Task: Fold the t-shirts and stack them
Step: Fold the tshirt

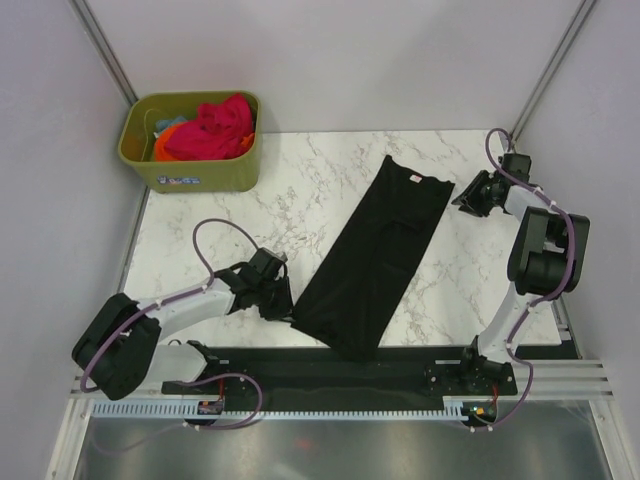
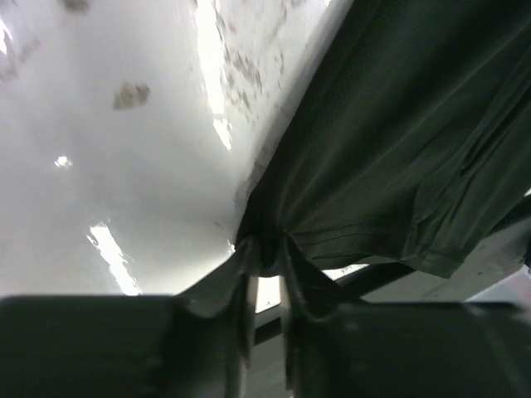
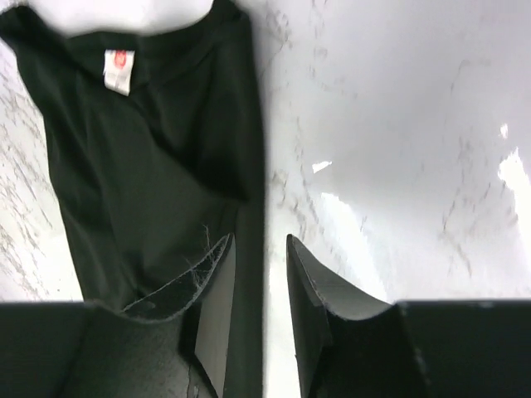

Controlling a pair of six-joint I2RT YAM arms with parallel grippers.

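- Across the middle of the marble table, the black t-shirt lies as a long narrow band, already folded lengthwise. It runs diagonally from its collar end at the far right to its hem at the near left. Its neck label shows at the collar.
- The cloth looks light, thin and limp. It will likely sag from any hold rather than keep a shape, and a single pinch would probably drag it into wrinkles.
- The doubled edges and corners look like the best places to take it, one hold at each end, so that the band lifts evenly.
- The left gripper lies low at the near-left hem corner, its arm stretched flat over the table. In its wrist view the fingers pinch a puckered tuck of the hem.
- The right gripper reaches far out beside the collar end. Its fingers stand apart, straddling the shirt's right edge and holding nothing.
- A pink-red tee and an orange tee sit bunched in the olive bin at the far left corner.
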